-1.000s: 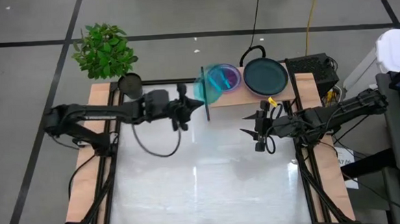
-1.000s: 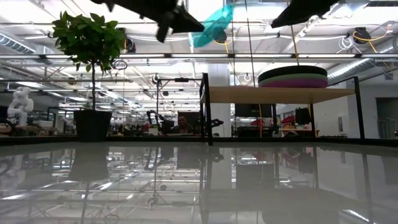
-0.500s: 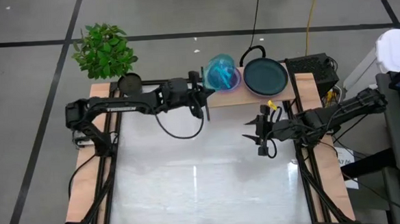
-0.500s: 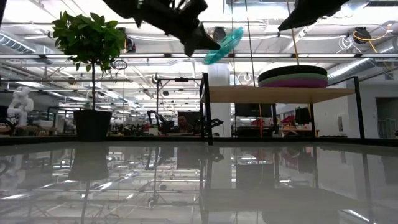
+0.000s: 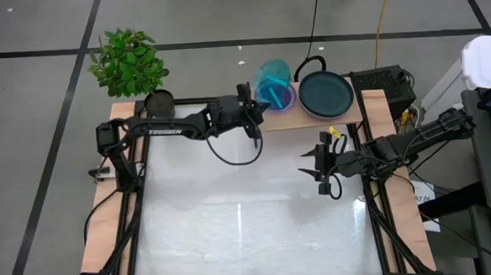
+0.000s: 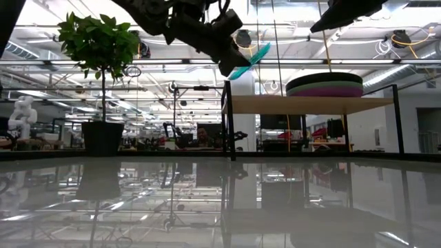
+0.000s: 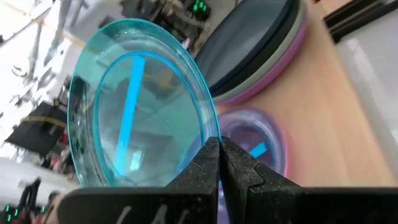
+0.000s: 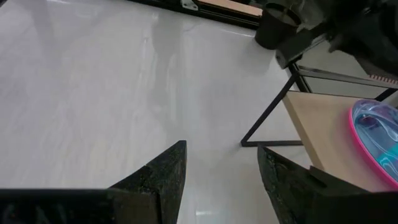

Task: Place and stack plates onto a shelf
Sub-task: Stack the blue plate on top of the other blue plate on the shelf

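My left gripper [image 5: 257, 112] is shut on a translucent cyan plate [image 5: 272, 75], held tilted in the air over the left part of the shelf [image 6: 310, 105]. Beneath it on the shelf lies a plate stack with a pink-purple rim and cyan inside [image 7: 255, 149]. On the shelf's right part rests a second stack [image 6: 324, 85], with black on top, then pale green, then pink. My right gripper [image 5: 310, 169] hovers open over the table's right side with nothing between its fingers [image 8: 168, 171]. My left gripper pinches the cyan plate's rim [image 7: 210, 138] between its two fingers, on the edge nearest the arm. The fingers come nearly level from the table's left. The plate is lifted clear and slants upward away from the fingers [image 6: 231, 60], above the shelf.
A leafy plant [image 5: 128, 59] and a dark pot [image 5: 159, 101] stand at the far left corner. The shelf's thin side panel [image 6: 227, 120] rises just below my left gripper. The glossy white tabletop [image 5: 241, 222] spreads out toward the near edge.
My left gripper has reached toward the table's right and far edge, over the shelf, and sunk a little while staying shut on the cyan plate. It has rolled, so the plate now slants flatter than before, clear of everything. My right gripper has drifted slightly toward the near edge and sunk a little.
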